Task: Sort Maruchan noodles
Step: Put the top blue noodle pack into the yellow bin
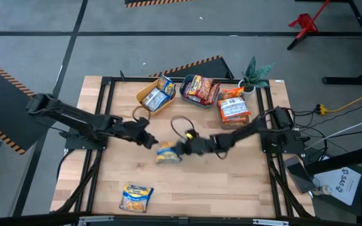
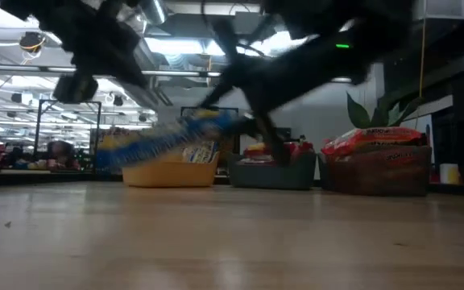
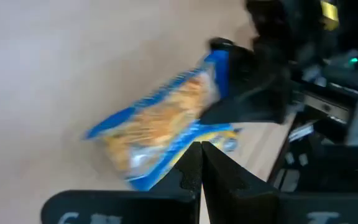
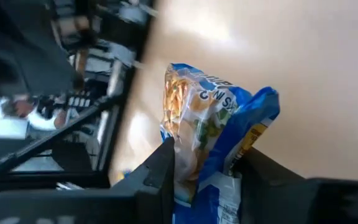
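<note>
Mid-table, high view: the right gripper [image 1: 182, 148] reaches in from the right side and holds a yellow-and-blue packet [image 1: 168, 152] by one end. In the right wrist view the two dark fingers [image 4: 160, 168] sit on either side of the crumpled wrapper [image 4: 207, 124], jaws narrowed onto it; the packet extends straight ahead of the claw, long axis roughly in line with the fingers. The low view shows it lifted clear of the table [image 2: 232, 242], blurred and tilted.

The left gripper [image 1: 148, 139] sits just beside the same packet, on its far side from the right claw. Its fingers [image 3: 194, 177] are pressed together, holding nothing; the packet [image 3: 160, 121] lies just ahead of the tips, slanted across their line.

The relation that matters: the packet hangs between the two claws, gripped by the right only, and the bins lie toward the back edge. The yellow bin [image 1: 151, 99] already carries yellow-and-blue packets and lies back and to the left of the held one; the grey bin [image 1: 186, 93] and brown bin [image 1: 231, 118] hold red and orange ones. Judgement: the carry should run up-table toward the yellow bin, passing close by the left claw.

One more yellow-and-blue packet [image 1: 135, 197] lies alone near the front edge, somewhat nearer the left arm.
</note>
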